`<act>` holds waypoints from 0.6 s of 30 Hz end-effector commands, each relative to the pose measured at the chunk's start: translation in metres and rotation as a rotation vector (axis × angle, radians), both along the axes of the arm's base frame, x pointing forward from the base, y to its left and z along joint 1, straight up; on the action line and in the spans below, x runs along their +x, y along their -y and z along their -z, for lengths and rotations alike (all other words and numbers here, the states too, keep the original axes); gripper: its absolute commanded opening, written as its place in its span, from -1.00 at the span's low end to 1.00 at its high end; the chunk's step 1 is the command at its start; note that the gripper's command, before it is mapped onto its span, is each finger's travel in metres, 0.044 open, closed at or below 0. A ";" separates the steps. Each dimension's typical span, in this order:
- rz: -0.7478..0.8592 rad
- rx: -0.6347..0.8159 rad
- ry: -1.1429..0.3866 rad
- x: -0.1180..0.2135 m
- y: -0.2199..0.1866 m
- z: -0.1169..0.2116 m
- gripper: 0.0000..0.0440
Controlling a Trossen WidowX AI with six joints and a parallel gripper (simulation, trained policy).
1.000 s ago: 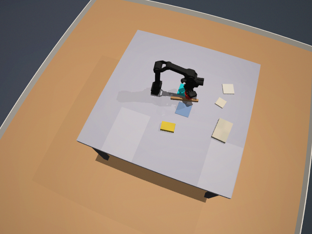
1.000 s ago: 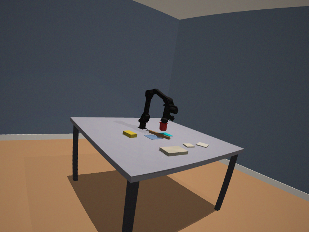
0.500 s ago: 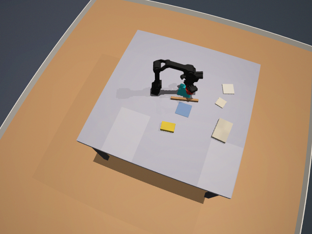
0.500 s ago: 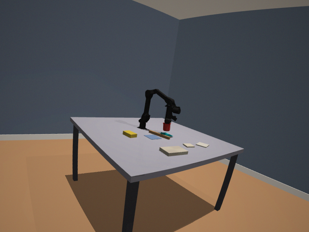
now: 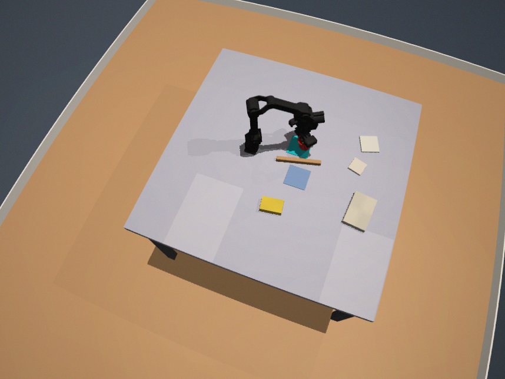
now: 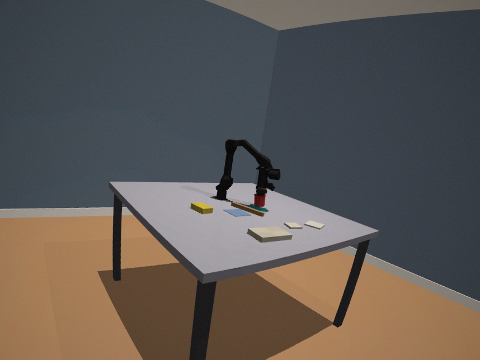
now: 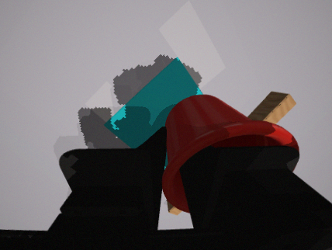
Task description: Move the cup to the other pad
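Out toward the worktop's (image 5: 261,252) (image 6: 155,217) far edge in the exterior view, the pincer (image 5: 306,140) (image 6: 260,193) (image 7: 169,131)'s got the red cup (image 5: 302,143) (image 6: 259,200) (image 7: 209,116) pinched, held just above the teal pad (image 5: 294,149) (image 6: 263,209) (image 7: 155,89); only the wrist cam shows its flared rim.

Red cup (image 5: 303,143) (image 6: 259,200) (image 7: 209,116), in hand (image 5: 308,140) (image 6: 260,193) (image 7: 169,131), moved from above wood strip (image 5: 298,160) (image 6: 247,208) (image 7: 273,106) to above teal pad (image 5: 294,147) (image 6: 258,208) (image 7: 155,93).
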State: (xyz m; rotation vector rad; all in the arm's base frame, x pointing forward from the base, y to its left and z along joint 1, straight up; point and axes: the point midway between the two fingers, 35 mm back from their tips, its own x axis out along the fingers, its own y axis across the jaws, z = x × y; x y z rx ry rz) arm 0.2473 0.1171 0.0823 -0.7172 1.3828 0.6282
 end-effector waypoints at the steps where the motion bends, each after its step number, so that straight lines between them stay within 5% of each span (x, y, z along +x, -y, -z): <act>1: 0.004 -0.008 0.004 -0.005 -0.001 0.008 -1.00; 13: 0.005 0.007 0.044 -0.007 -0.001 0.024 -0.76; 18: 0.011 0.051 0.085 -0.002 -0.005 0.017 -0.41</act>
